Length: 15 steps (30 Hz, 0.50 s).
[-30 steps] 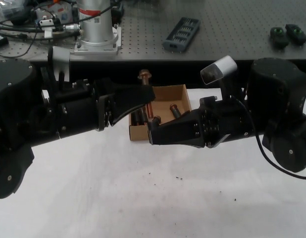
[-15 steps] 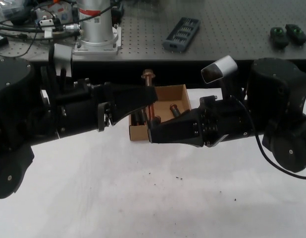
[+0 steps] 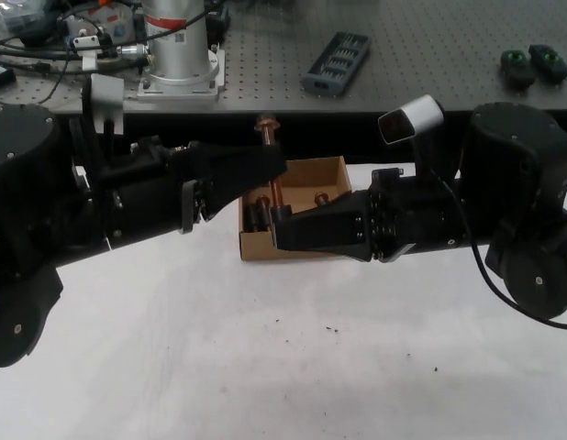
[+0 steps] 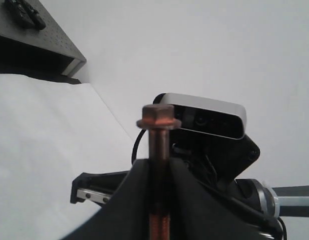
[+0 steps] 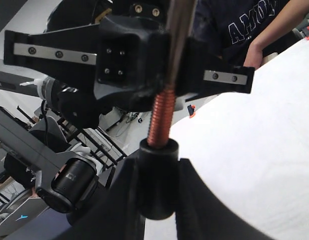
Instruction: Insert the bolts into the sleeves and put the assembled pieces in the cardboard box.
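Bright, even light; faint soft shadows on the white tabletop [image 3: 265, 367]

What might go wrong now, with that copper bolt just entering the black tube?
1. The bolt enters the sleeve only by its threaded tip; if the two are slightly off line, it may jam instead of sliding in.
2. The left gripper and right gripper each pinch one piece; a slip may drop it outside the box.

No text, label, number or sign can be read on anything here except the letters on the person's dark shirt.
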{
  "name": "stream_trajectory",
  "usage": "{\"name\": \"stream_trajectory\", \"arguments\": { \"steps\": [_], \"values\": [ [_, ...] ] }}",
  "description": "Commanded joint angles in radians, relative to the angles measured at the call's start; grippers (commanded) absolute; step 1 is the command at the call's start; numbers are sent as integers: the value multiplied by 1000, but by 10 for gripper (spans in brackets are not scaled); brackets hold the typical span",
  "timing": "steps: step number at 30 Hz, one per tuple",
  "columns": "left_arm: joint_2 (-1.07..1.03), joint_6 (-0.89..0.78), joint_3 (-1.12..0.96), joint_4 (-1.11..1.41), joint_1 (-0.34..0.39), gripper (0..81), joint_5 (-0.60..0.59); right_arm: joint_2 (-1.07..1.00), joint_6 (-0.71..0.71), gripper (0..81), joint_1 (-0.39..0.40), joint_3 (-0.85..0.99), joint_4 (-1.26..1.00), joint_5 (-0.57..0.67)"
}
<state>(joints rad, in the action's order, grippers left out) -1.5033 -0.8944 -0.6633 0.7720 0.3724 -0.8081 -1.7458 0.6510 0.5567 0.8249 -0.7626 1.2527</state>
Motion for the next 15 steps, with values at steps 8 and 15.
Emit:
{"name": "stream_trajectory", "arguments": {
  "steps": [8, 15],
  "values": [
    [1, -26, -10, 30, 2, 6, 5, 0, 20, 43, -8, 6, -26, -2],
    [1, -49, -10, 26, 2, 6, -9, 0, 71, 43, -8, 6, -126, 6]
  ]
}}
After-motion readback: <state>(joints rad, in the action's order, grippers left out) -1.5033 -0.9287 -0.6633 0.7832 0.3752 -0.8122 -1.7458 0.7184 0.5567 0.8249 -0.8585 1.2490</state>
